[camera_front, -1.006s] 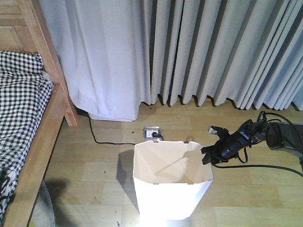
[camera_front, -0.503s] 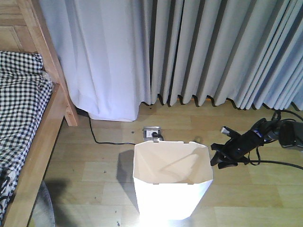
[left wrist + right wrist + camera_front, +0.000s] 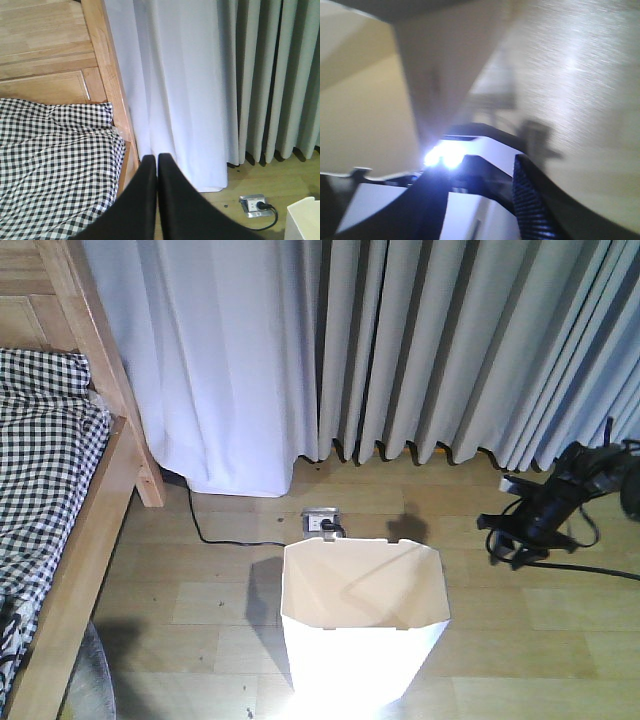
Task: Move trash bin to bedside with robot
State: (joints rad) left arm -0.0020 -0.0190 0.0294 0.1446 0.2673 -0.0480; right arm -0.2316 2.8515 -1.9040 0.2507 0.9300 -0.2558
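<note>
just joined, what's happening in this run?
Nothing is held. The white faceted plastic trash bin stands upright on the wooden floor, apart from the light wooden bed with checked bedding at left. The thin black right arm's gripper hangs to the bin's right, not touching it; its jaw state is unclear. The left gripper is shut and empty, facing the bed.

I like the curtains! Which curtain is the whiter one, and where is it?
The white curtain nearest the bed is the whiter one. It hangs smooth and bunches on the floor. The grey curtain to its right is darker, with tight folds.
</note>
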